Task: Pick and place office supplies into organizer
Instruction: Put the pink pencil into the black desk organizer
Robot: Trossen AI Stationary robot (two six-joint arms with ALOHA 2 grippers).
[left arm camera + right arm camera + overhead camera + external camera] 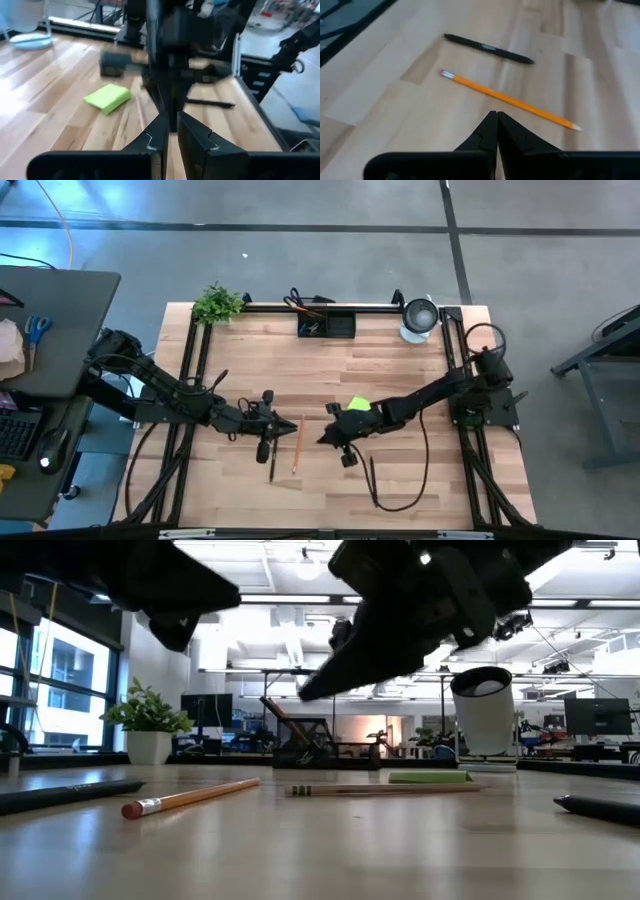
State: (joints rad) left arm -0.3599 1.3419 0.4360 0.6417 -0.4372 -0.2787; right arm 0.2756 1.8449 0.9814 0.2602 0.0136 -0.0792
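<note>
Light wooden tabletop [400, 380]: black compartment organizer [327, 326] at the far edge already holds some items; orange pencil [510, 101], black pen [488, 48], lime-green sticky-note pad [107, 97] remain loose mid-table. Left gripper [170, 131] and right gripper [496, 131] hover nearby, jaws closed, empty. Mostly undone.

Camera positions over my tabletop [400, 380]

Overhead looks straight down; low looks level across; both wrists look close past my claws, sharing the orange pencil [510, 101].

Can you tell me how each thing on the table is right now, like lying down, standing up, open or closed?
Orange pencil: lying flat, untouched.
Black pen: lying flat.
Lime-green sticky-note pad: flat on table.
Left pincer: closed, empty.
Right pincer: closed, empty.
Round silver-and-white desk fan or lamp: standing upright.
</note>
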